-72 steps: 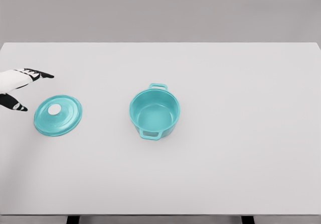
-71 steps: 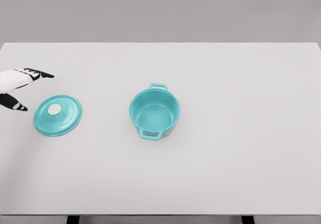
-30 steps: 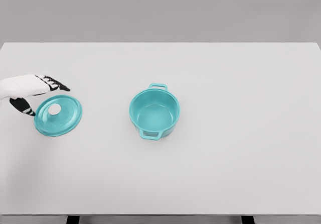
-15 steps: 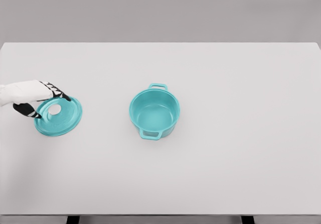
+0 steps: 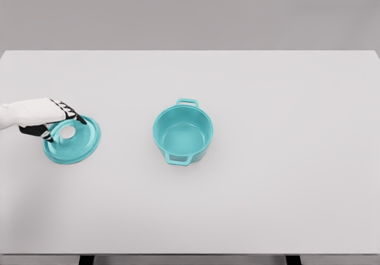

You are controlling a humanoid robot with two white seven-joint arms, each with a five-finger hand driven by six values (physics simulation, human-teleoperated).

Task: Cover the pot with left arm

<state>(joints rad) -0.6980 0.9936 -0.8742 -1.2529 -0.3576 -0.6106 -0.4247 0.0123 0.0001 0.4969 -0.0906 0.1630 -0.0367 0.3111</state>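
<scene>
A teal lid point(image 5: 77, 148) with a white knob point(image 5: 67, 133) lies flat on the white table point(image 5: 285, 193) at the left. My left hand point(image 5: 64, 129) reaches in from the left edge and sits over the lid's upper left part. Its fingers curl past the far side of the knob and the thumb is on the near side, not closed on the knob. The open teal pot point(image 5: 183, 133), with two loop handles, stands near the table's middle, well to the right of the lid. The right arm is out of view.
My left hand has moved right and down over the lid and brought its open fingers and thumb to either side of the knob. The lid has shifted slightly to the right. The pot has not moved.
</scene>
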